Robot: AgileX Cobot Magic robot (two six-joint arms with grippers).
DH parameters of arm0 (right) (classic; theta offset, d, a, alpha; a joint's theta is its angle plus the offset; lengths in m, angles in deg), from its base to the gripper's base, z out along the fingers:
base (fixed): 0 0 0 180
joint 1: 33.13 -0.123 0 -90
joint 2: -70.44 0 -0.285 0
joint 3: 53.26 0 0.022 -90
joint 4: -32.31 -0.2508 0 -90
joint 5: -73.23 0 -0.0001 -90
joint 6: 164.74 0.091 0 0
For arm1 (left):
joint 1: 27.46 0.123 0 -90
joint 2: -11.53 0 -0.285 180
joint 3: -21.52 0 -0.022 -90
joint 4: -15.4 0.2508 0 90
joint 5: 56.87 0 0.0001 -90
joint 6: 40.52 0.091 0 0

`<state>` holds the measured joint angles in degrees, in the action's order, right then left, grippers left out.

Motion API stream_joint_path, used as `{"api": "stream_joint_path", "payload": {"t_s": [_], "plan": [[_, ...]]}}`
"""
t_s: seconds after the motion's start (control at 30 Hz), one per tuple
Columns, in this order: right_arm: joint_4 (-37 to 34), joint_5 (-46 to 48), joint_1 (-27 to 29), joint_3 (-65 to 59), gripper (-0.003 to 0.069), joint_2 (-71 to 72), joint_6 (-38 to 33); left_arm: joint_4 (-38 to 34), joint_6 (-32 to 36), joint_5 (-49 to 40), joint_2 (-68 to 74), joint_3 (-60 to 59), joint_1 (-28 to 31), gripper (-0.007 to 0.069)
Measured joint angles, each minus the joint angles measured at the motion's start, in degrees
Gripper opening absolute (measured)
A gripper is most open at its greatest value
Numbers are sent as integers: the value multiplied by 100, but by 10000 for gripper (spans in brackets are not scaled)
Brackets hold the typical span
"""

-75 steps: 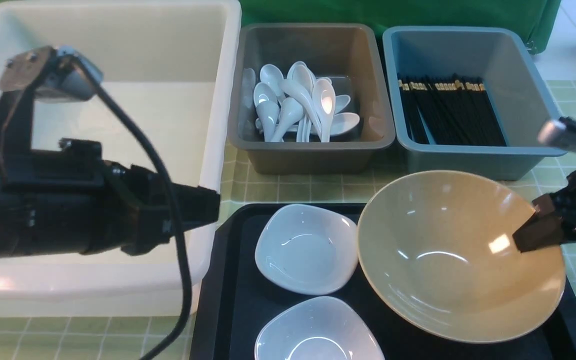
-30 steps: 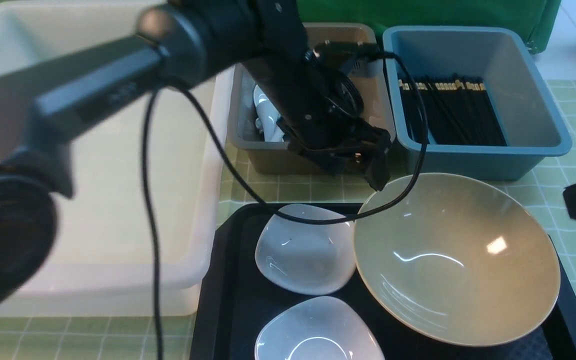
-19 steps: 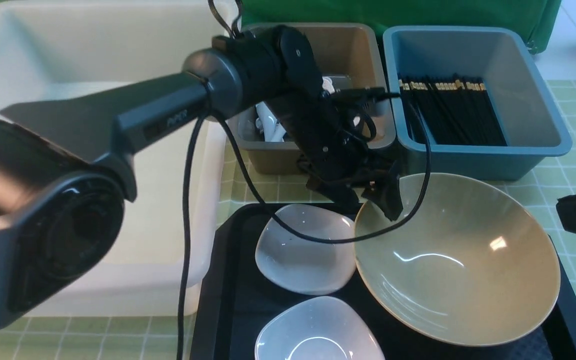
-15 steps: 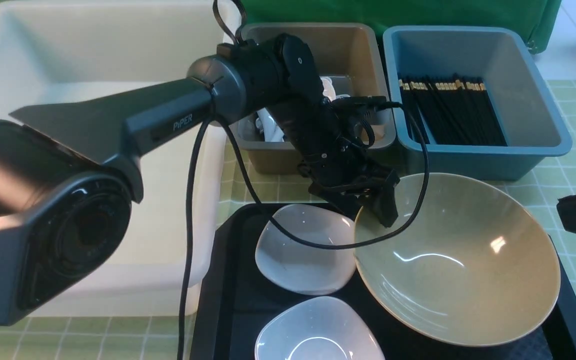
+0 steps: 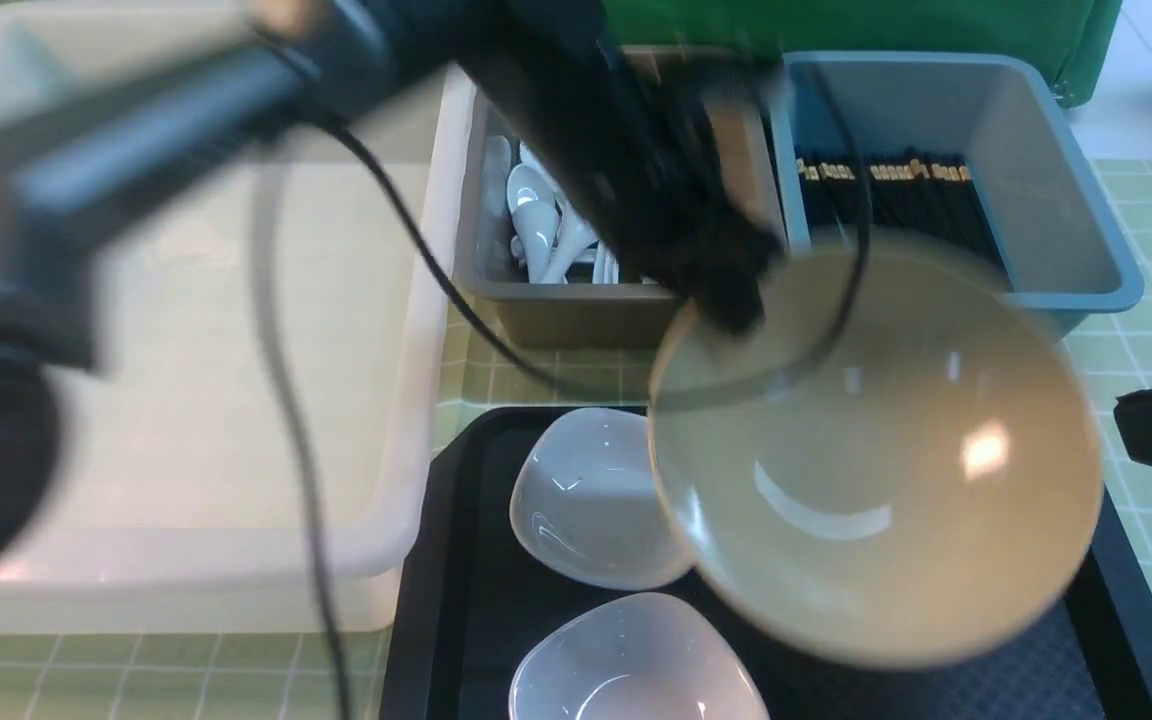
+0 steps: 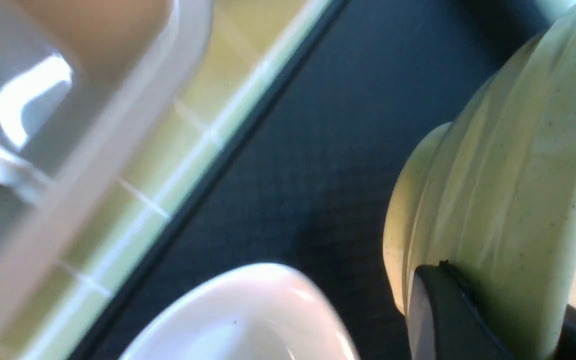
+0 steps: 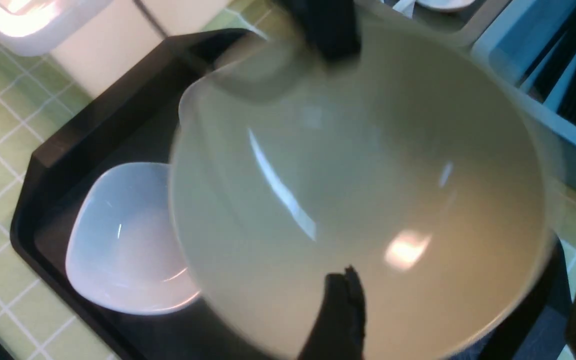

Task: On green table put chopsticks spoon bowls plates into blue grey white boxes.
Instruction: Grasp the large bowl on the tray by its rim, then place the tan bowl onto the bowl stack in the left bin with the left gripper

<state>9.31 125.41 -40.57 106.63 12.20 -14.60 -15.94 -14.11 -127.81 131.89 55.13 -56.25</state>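
Front view gives us the left gripper clamped on the rim of the tan bowl at eleven o'clock, so the bowl hangs tilted above the black tray, bound, we judge, for the white box at nine o'clock, where we see nothing inside. At twelve o'clock the grey box holds white spoons, at one o'clock the blue box holds black chopsticks; the right gripper sits at three o'clock, jaws wide, holding nothing

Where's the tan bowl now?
Front view, right of centre: the tan bowl hangs from the left tool, pinched at its far rim, over the black tray.
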Motion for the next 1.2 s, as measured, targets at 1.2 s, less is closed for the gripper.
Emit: {"api": "stream_joint_path", "payload": {"t_s": [1.2], "plan": [[-5,-254,0,0,558,5,129,-1222,-241,1762,-1589,-5179,5755,17]]}}
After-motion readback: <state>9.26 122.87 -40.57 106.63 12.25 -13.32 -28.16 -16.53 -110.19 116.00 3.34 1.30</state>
